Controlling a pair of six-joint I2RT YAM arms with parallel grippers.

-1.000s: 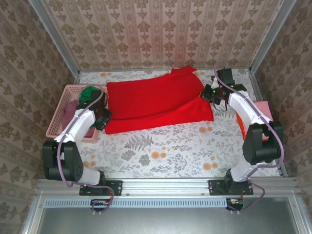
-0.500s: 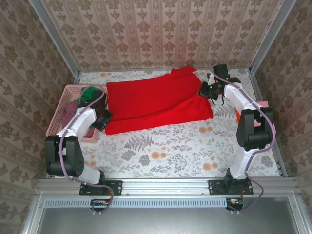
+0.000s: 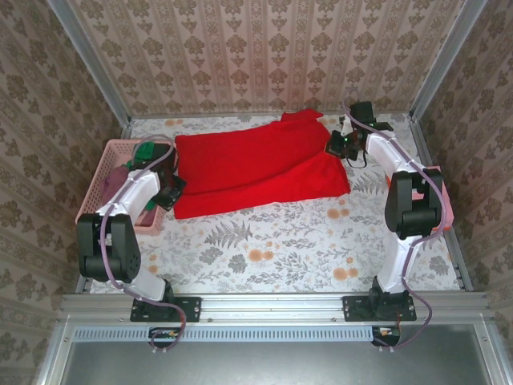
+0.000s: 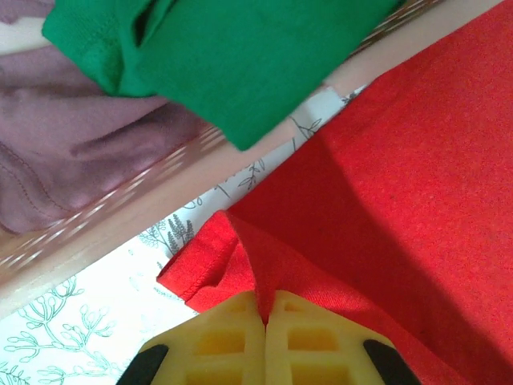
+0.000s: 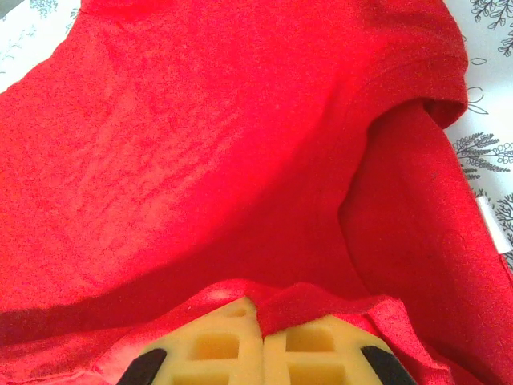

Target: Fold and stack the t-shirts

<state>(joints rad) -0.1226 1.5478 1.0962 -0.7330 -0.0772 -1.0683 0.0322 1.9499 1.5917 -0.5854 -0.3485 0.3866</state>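
1. One red t-shirt (image 3: 256,164) is laid flat across the far half of the table (image 3: 264,249), long axis left to right, with a sleeve poking out at the far edge.
2. A doubled layer is seen along its near edge, so a first lengthwise fold is judged already made.
3. Its left end is pinched by the left gripper (image 4: 263,309). The jaws are pressed together on a hem corner, just beside the basket (image 3: 94,184).
4. Its right end is pinched by the right gripper (image 5: 260,317). The jaws are clamped on a bunched edge of the red cloth near the sleeve.
5. A green t-shirt (image 4: 240,56) and a maroon t-shirt (image 4: 80,136) are seen piled unfolded in the basket, the green one hanging over the rim.
6. The step in hand is judged to be folding the red t-shirt, with both ends gripped for a fold or a straightening pull. The task is judged to be already under way, with folded pink and orange cloths stacked at the right edge of the table.
7. For the next move, both ends should be lifted level with the cloth kept taut, and the edges lined up before release. The left end should be kept clear of the basket rim, and a skewed fold is risked if one side leads.
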